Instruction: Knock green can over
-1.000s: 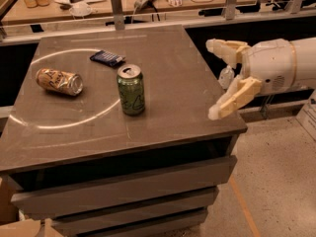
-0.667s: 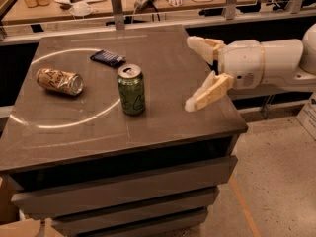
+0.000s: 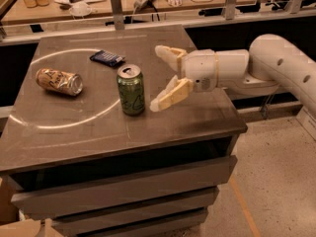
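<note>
Camera view gives us a dark cabinet top (image 3: 170,132) marked with a pale ring of light, drawers (image 3: 123,189) beneath, and speckled floor (image 3: 279,172) at right. We see the green can (image 3: 131,90) upright near the middle. Just right of it our gripper (image 3: 158,78) hangs with fingers spread wide, holding nothing. A tan can (image 3: 59,81) lies at left; a cluttered desk (image 3: 98,6) stands behind.

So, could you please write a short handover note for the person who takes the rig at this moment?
Gripper: open, over the table, close beside the green can on its right in the picture.
Green can: upright, near the table's middle.
Tan can: lying on its side, further left; not the target.
Done: the gripper is lined up with the green can.
Left: grasp the green can, probably sideways.
</note>
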{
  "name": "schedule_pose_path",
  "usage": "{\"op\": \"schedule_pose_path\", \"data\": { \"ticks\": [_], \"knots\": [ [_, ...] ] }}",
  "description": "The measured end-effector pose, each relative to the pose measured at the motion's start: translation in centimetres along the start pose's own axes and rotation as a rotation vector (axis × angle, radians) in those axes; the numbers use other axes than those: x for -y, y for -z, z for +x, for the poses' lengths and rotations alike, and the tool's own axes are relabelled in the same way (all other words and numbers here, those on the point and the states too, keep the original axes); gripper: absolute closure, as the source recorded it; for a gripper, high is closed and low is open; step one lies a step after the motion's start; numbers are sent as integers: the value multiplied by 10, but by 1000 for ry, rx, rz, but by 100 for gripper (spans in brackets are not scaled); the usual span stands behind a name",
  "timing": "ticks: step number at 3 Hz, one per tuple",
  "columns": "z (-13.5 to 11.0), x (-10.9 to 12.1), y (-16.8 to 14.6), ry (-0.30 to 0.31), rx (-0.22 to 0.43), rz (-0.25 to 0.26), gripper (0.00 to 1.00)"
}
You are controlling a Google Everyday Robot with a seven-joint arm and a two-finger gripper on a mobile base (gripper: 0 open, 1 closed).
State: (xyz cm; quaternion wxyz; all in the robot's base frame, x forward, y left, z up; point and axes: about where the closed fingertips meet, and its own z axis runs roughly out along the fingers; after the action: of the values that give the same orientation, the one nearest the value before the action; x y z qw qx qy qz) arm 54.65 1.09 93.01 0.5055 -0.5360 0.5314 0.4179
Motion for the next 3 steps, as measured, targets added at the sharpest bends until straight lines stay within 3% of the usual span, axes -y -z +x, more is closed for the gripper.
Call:
{"op": "schedule_pose_path", "data": {
  "ticks": [2, 3],
  "knots": [
    [20, 7, -48, -58, 14, -87, 0],
    [28, 6, -65, -70, 9, -142, 16]
  ]
}}
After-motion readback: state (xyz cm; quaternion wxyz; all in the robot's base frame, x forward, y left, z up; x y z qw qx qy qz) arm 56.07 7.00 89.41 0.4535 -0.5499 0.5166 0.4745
